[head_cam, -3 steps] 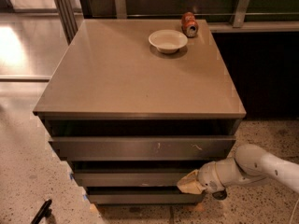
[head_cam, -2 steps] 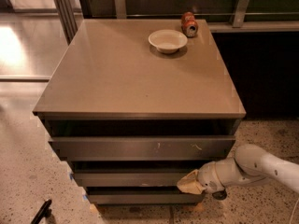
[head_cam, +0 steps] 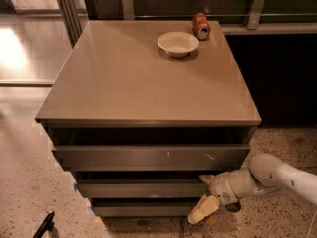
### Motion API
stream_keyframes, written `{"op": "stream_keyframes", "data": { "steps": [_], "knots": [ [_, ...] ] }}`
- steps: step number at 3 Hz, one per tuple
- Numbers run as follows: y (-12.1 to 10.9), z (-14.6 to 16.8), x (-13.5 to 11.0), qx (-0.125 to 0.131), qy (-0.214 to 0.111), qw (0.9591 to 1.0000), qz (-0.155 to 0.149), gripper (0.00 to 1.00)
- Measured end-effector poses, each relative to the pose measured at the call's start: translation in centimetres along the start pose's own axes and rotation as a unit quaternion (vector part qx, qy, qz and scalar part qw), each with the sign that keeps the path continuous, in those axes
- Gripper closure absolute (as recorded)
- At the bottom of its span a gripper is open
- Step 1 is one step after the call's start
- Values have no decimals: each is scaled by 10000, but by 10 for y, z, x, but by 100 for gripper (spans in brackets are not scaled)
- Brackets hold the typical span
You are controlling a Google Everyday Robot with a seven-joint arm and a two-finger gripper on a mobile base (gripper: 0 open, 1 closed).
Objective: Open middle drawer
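The cabinet shows three stacked drawer fronts below its top. The middle drawer (head_cam: 141, 189) is the wide, shallow, plain grey-brown front under the taller scratched front (head_cam: 148, 157). It stands out slightly less than the scratched front, with a dark gap above it. My gripper (head_cam: 205, 195), cream-tipped on a white arm (head_cam: 277, 175), reaches in from the lower right and sits at the right end of the middle drawer front, touching or very close to it.
A white bowl (head_cam: 178, 43) and a tipped orange can (head_cam: 200, 26) sit at the back of the cabinet top (head_cam: 129, 78). The lowest, narrowest front (head_cam: 143, 210) is under the middle drawer. A black object (head_cam: 43, 225) lies on the speckled floor at lower left.
My gripper has opened fully at the right end of the middle drawer. The drawer fronts have not visibly moved.
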State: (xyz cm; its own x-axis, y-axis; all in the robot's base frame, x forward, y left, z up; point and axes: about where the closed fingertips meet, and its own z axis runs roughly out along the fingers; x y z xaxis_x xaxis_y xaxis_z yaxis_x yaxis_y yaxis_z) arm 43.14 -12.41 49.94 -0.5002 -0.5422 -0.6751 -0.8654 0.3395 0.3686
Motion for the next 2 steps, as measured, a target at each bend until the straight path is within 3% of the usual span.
{"op": "stream_keyframes", "data": {
  "steps": [1,2],
  "knots": [
    [-11,15,-12,118,-186,9997,-78,0],
    [-29,30,-10,20,-235,9997,55,0]
  ]
}}
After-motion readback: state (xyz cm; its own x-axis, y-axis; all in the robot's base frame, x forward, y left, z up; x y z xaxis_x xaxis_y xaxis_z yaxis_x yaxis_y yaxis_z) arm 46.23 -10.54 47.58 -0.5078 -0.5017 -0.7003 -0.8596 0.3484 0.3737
